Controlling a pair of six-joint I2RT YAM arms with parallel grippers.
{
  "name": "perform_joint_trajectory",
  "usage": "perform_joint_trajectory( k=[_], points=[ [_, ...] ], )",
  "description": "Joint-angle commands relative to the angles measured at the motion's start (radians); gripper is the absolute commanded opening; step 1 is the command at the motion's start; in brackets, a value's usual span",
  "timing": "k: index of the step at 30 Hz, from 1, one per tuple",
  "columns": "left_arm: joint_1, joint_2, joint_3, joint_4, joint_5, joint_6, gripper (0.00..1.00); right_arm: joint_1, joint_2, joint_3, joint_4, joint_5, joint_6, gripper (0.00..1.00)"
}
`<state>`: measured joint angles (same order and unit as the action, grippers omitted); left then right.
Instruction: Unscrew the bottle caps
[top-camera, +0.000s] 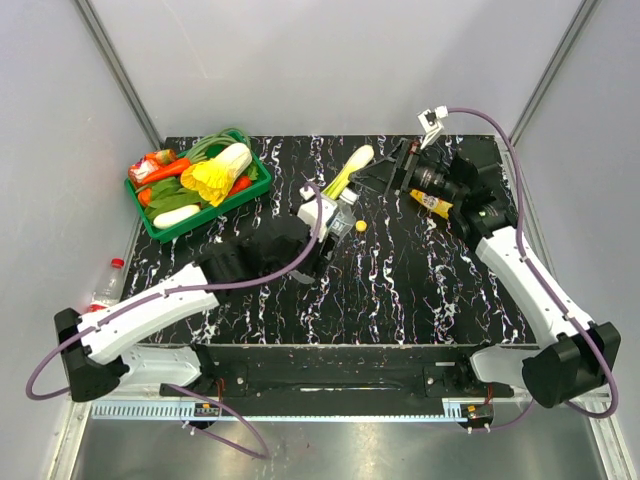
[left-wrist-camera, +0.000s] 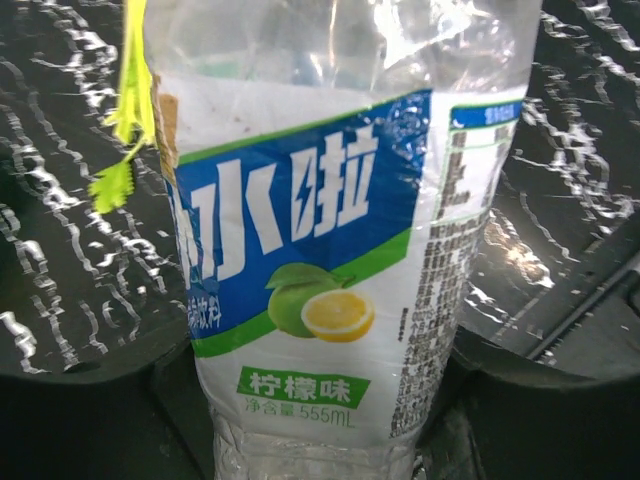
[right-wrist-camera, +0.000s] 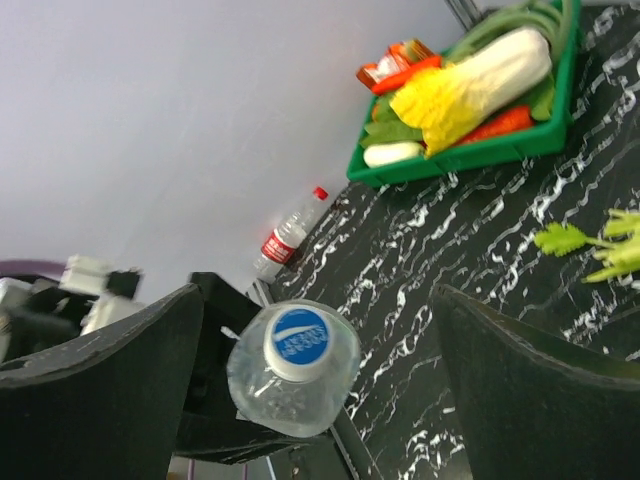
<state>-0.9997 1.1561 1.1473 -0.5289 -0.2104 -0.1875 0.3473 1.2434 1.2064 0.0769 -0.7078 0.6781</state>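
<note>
Black left gripper (left-wrist-camera: 320, 385) fingers pinch the clear blue-labelled bottle (left-wrist-camera: 300, 250) low on its body at mid-table, its blue cap (right-wrist-camera: 297, 335) on and facing the right gripper (right-wrist-camera: 318, 300). The right gripper is spread wide, holds nothing and is apart from the bottle. Orange-yellow juice bottle (top-camera: 435, 203) lies under the right arm, far right. Small yellow round piece (top-camera: 361, 226) sits just beside the held bottle. Red-labelled bottle (top-camera: 108, 283) is off the table's left edge, cap on. Green tray (right-wrist-camera: 480, 148) holds cabbage, carrots and greens.
</note>
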Motion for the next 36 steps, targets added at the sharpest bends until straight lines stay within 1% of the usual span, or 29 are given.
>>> perform_joint_trajectory(
  k=[1, 5, 7, 12, 14, 17, 21, 26, 29, 36],
  points=[
    [-0.068, 0.054, 0.091, -0.071, -0.340, 0.014, 0.00, -0.002, 0.021, 0.030, -0.057, 0.013, 0.011, 1.00],
    [-0.099, 0.108, 0.129, -0.108, -0.444, 0.005, 0.00, -0.002, 0.033, 0.025, -0.040, -0.019, 0.020, 0.99],
    [-0.106, 0.117, 0.137, -0.109, -0.475, -0.001, 0.00, -0.002, 0.047, 0.019, -0.032, -0.036, 0.032, 0.94],
    [-0.112, 0.137, 0.158, -0.111, -0.485, -0.003, 0.00, 0.001, 0.085, 0.016, 0.000, -0.097, 0.072, 0.84],
    [-0.114, 0.142, 0.163, -0.108, -0.486, -0.001, 0.00, 0.001, 0.099, 0.007, 0.023, -0.117, 0.081, 0.78],
    [-0.116, 0.149, 0.167, -0.109, -0.481, 0.003, 0.00, 0.004, 0.117, -0.004, 0.056, -0.130, 0.106, 0.77],
    [-0.116, 0.160, 0.170, -0.111, -0.474, 0.005, 0.00, 0.012, 0.136, -0.013, 0.130, -0.162, 0.155, 0.70],
    [-0.116, 0.178, 0.186, -0.126, -0.474, 0.002, 0.00, 0.028, 0.154, -0.013, 0.158, -0.191, 0.164, 0.67],
    [-0.116, 0.183, 0.190, -0.128, -0.469, 0.002, 0.00, 0.030, 0.159, -0.019, 0.173, -0.200, 0.172, 0.60],
    [-0.116, 0.188, 0.195, -0.131, -0.471, -0.001, 0.00, 0.032, 0.171, -0.007, 0.173, -0.229, 0.175, 0.37]
  ],
)
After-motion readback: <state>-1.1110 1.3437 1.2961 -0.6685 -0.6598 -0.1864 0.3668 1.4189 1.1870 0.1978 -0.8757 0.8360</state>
